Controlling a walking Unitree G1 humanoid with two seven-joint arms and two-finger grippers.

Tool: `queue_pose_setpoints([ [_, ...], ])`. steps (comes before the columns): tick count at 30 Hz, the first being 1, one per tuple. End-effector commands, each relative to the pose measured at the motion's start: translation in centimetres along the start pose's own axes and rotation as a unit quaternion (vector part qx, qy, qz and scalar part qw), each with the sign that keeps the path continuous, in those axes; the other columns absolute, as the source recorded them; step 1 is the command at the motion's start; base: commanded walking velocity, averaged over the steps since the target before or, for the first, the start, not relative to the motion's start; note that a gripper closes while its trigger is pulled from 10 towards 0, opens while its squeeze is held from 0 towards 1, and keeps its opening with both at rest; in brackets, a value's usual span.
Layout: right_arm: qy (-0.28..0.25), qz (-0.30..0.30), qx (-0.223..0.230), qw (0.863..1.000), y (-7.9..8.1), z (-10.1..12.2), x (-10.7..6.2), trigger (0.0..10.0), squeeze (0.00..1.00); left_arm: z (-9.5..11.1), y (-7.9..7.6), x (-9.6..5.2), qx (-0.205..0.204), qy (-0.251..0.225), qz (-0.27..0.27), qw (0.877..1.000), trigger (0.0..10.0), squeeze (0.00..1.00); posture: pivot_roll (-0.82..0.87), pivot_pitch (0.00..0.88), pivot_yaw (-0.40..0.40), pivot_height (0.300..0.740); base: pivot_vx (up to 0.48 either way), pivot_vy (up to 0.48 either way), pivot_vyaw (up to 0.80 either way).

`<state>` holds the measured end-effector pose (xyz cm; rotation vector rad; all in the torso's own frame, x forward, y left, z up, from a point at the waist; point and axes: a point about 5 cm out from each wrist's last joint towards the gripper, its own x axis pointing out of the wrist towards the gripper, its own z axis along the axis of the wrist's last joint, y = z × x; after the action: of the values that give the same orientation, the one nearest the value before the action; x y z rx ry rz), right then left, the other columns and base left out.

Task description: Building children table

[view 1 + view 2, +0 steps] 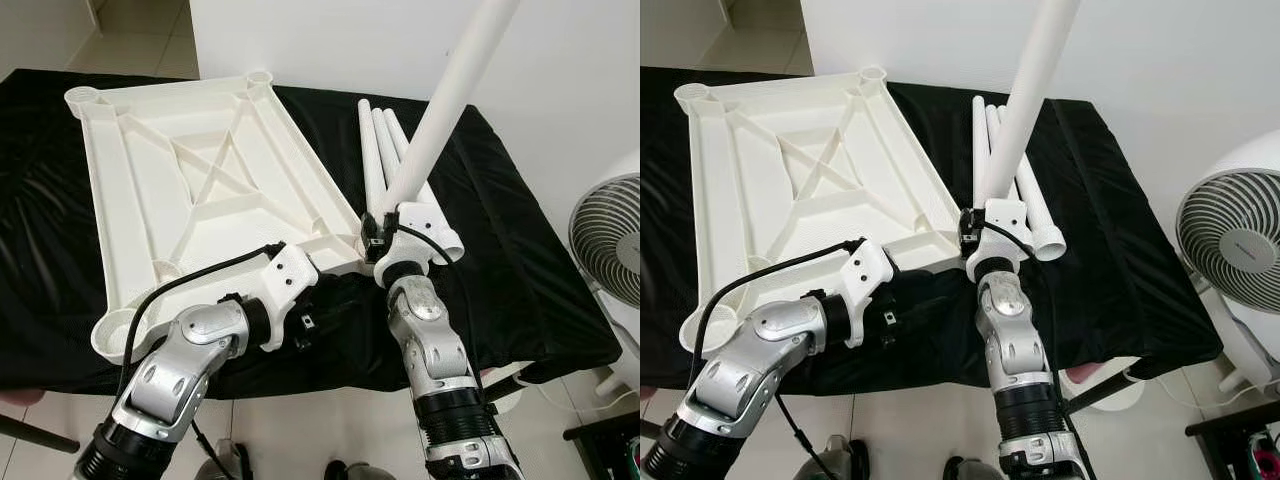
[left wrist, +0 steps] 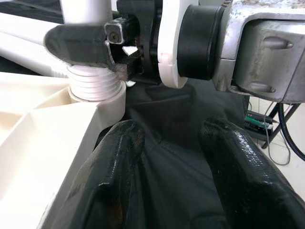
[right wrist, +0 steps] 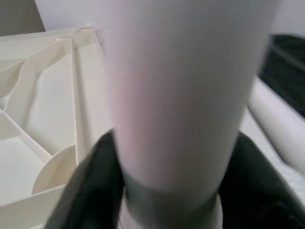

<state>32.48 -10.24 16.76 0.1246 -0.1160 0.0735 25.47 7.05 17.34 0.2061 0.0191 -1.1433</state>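
One smooth white tube leg (image 1: 450,90) clamped by right gripper (image 1: 380,222), threaded end in ribbed tabletop (image 1: 200,170)

Bright even indoor light; eye views sharp; right wrist view blurred, close leg (image 3: 176,95) defocused.

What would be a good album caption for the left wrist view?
Right hand seats a threaded white table leg into the upturned tabletop corner socket.
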Motion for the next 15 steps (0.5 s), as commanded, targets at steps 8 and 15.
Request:
queue_pose_setpoints([
  [8, 0.015, 0.120, -0.024, 0.992, -1.5, -0.2, -0.1, 10.0, 0.00, 0.0, -0.3, 0.2, 0.000, -0.001, 0.007, 1.000, 10.0, 0.00, 0.05, 0.119, -0.073, 0.740, 0.000, 0.000, 0.00],
  [15, 0.013, 0.237, -0.051, 0.970, -2.1, 0.5, -0.1, 10.0, 0.00, 0.0, -0.2, 0.1, 0.000, -0.002, 0.011, 1.000, 10.0, 0.00, 0.05, 0.108, -0.075, 0.740, 0.000, 0.000, 0.00],
])
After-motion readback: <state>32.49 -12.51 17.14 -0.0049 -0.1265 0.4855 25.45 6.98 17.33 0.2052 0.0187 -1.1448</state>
